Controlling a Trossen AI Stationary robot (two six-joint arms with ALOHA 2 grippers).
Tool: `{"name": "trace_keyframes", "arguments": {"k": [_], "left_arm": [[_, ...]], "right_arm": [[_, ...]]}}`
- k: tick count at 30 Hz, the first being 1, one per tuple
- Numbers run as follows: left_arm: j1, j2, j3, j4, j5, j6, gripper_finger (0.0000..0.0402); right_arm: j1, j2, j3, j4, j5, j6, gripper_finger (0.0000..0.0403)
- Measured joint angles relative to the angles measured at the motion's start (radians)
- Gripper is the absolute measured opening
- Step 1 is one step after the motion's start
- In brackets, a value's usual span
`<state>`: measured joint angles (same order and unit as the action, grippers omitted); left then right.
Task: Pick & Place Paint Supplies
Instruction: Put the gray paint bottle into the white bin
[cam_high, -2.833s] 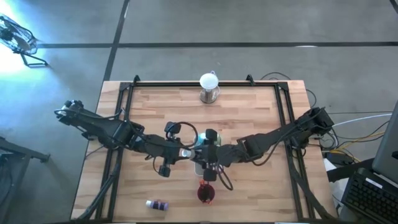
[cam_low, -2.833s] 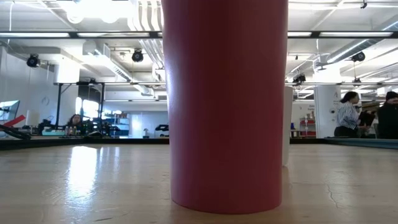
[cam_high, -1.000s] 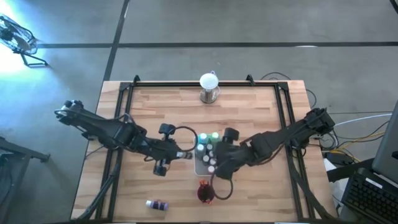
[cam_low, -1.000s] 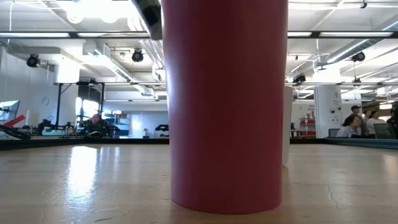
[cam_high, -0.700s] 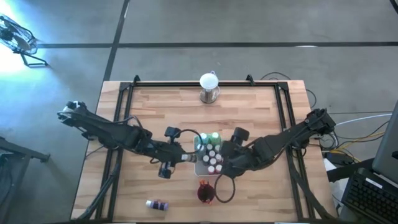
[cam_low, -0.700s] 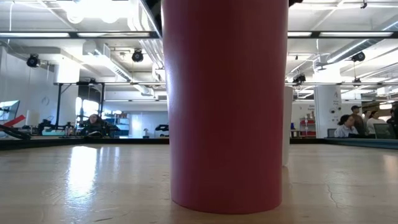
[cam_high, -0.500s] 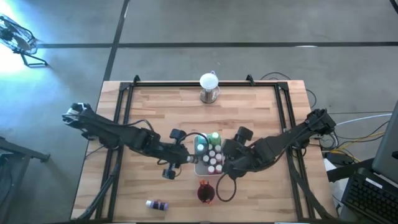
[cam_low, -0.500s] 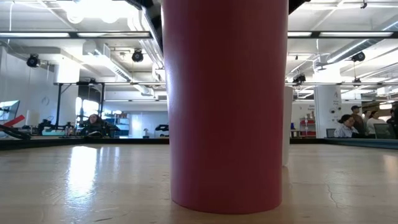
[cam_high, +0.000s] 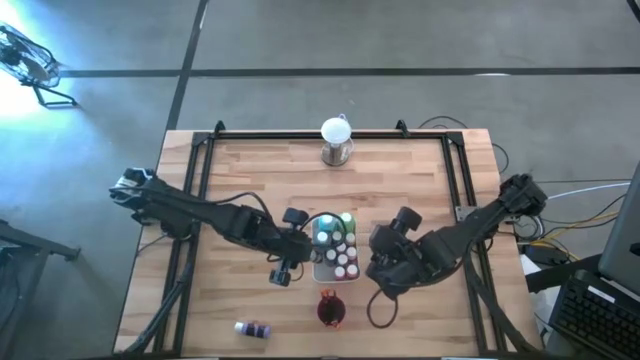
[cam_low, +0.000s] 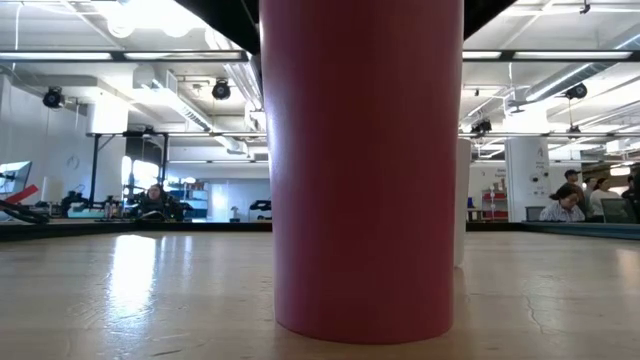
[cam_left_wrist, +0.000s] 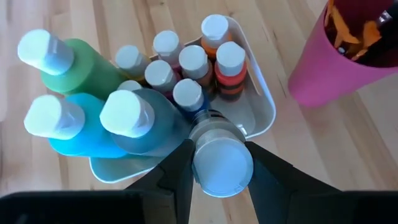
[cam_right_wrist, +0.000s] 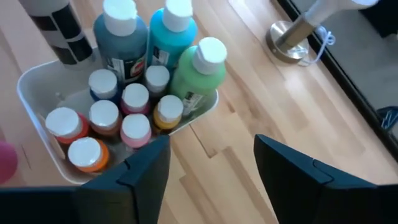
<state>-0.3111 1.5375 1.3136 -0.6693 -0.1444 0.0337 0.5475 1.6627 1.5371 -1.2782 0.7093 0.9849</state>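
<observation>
Over the white plastic tray (cam_left_wrist: 261, 102), the left gripper (cam_left_wrist: 217, 163) clasped a smooth, white-capped bottle (cam_left_wrist: 219, 158); beside it, the right gripper (cam_right_wrist: 210, 163) hung spread, empty.

White-capped paint bottles (cam_right_wrist: 134, 102) stand upright, packed in the tray — one purple bottle (cam_high: 252, 328) lies apart.

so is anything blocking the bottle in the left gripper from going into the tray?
Partly. The left gripper holds a bottle over the white tray; packed bottles fill most of it, with bare floor only beside the red and dark blue bottles.
</observation>
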Motion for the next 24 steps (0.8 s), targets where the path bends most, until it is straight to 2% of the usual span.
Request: {"name": "trace_keyframes", "arguments": {"k": [7, 12, 18, 24], "left_arm": [[0.02, 0.001, 0.001, 0.025, 0.037, 0.02, 0.0126], [0.023, 0.012, 0.001, 0.024, 0.053, 0.023, 0.0126], [0.023, 0.012, 0.001, 0.026, 0.078, 0.026, 0.0126], [0.023, 0.036, 0.001, 0.045, 0.103, 0.043, 0.0126]], "right_arm": [[0.046, -0.063, -0.102, 0.009, 0.007, 0.13, 0.0221], [0.073, -0.119, -0.196, 0.083, 0.017, 0.175, 0.0219], [0.086, -0.221, -0.346, 0.282, 0.02, 0.141, 0.0203], [0.086, -0.368, -0.558, 0.579, 0.028, 0.062, 0.0186]]}}
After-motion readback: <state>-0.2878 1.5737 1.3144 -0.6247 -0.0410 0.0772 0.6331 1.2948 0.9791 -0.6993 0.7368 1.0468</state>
